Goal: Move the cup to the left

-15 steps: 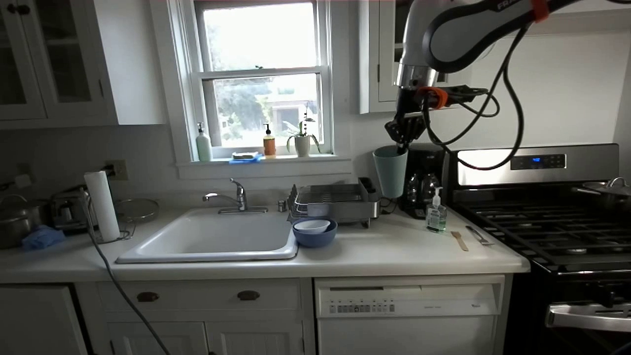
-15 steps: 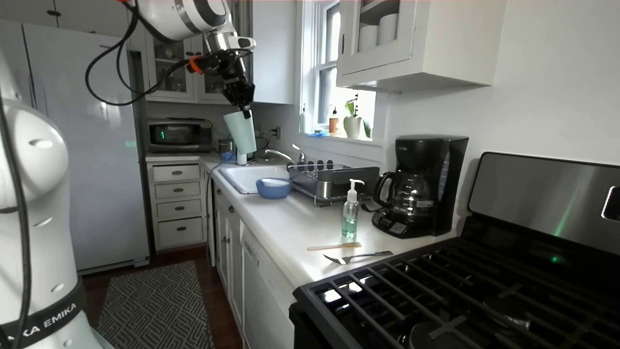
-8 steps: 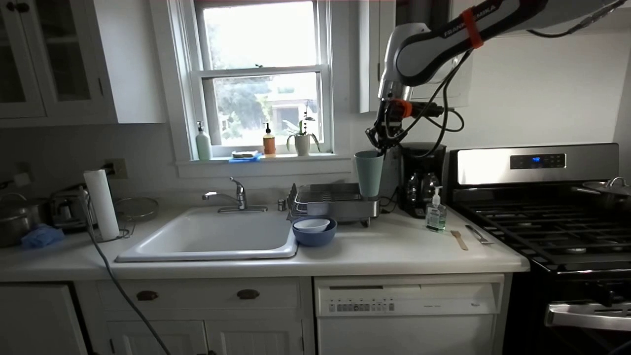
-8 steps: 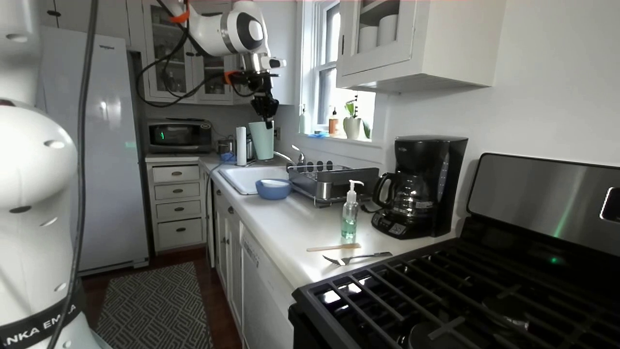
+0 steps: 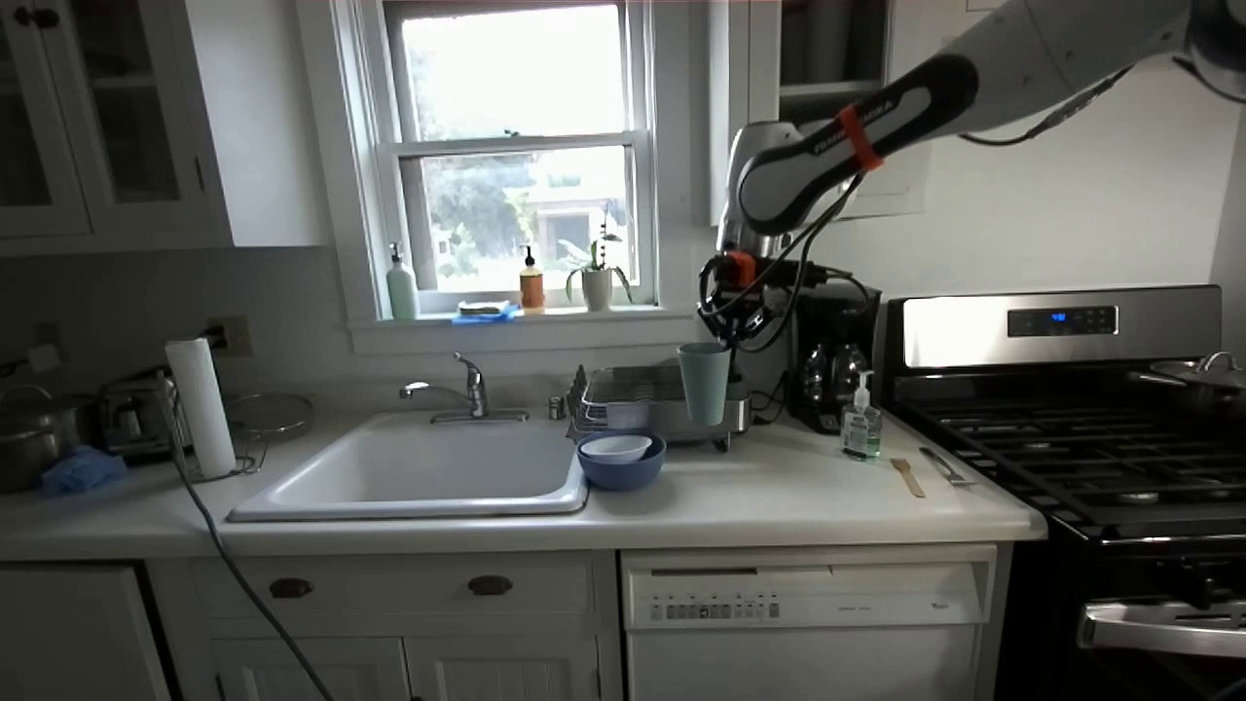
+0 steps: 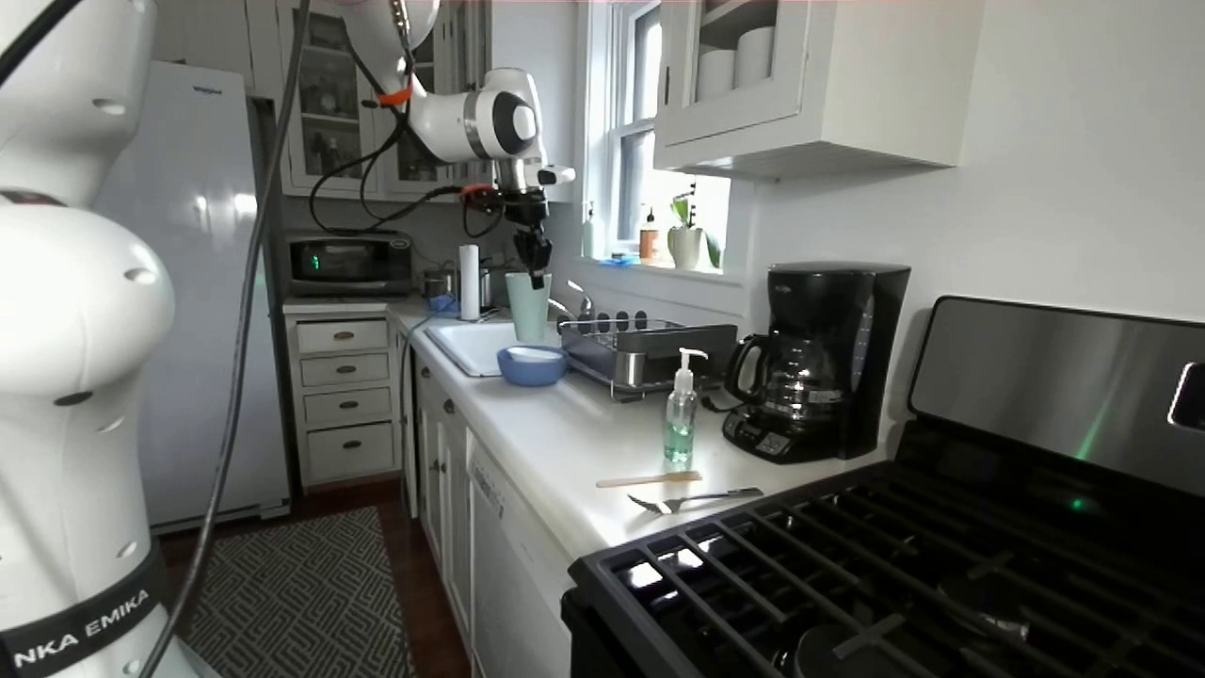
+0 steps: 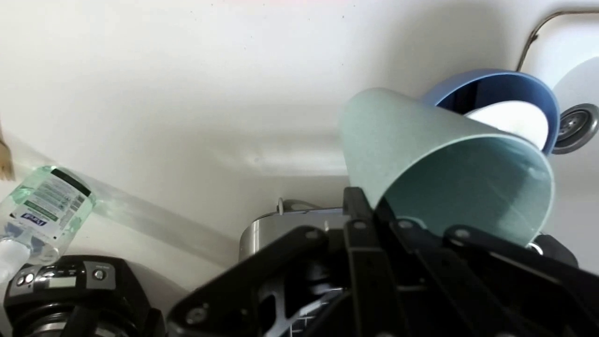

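Observation:
The pale teal cup (image 5: 703, 387) hangs above the counter in front of the dish rack, nearly upright with its mouth up. It also shows in an exterior view (image 6: 529, 309), above the sink edge and blue bowl in the picture. My gripper (image 5: 732, 352) is shut on the cup's rim, with one finger inside and one outside the wall. In the wrist view the gripper (image 7: 372, 208) pinches the near edge of the cup (image 7: 393, 135), and the cup's open mouth faces the camera. The finger inside the cup is partly hidden.
A blue bowl (image 5: 623, 475) holding a white bowl (image 5: 615, 448) stands by the sink (image 5: 409, 506). The dish rack (image 5: 638, 385) is behind. The black coffee maker (image 6: 838, 301), a sanitizer bottle (image 6: 680, 428), a wooden fork (image 6: 650, 480) and a metal fork (image 6: 697, 499) are towards the stove (image 6: 847, 584).
The gripper has carried the cup lower, down towards the counter. In an exterior view it also moved left, from beside the coffee maker to before the rack. The cup swung from tilted to nearly upright.

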Controlling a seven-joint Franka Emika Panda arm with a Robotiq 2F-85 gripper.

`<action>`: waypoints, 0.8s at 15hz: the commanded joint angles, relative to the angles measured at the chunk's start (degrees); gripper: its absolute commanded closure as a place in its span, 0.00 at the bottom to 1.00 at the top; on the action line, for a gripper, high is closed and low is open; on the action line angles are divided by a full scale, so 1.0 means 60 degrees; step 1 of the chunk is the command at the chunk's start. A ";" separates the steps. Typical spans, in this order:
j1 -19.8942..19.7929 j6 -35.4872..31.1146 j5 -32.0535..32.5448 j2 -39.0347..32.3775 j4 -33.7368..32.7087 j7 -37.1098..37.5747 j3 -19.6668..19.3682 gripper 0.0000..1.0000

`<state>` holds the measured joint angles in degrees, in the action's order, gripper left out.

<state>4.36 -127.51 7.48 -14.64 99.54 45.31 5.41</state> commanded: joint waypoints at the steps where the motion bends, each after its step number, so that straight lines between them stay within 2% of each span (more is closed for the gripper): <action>1: 0.0335 0.0015 -0.0091 -0.0092 -0.0046 -0.0029 -0.0357 0.96; 5: 0.0353 0.0015 -0.0086 -0.0103 -0.0047 -0.0062 -0.0409 0.96; 6: 0.0353 0.0015 -0.0086 -0.0103 -0.0047 -0.0063 -0.0410 0.99; 8: 0.0228 -0.0207 -0.0563 -0.0411 -0.0446 -0.0536 -0.0333 0.99; 12: 0.0222 -0.0650 -0.0973 -0.1029 -0.1055 -0.0729 -0.0454 0.99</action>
<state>5.25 -129.94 4.38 -17.06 97.67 42.54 3.70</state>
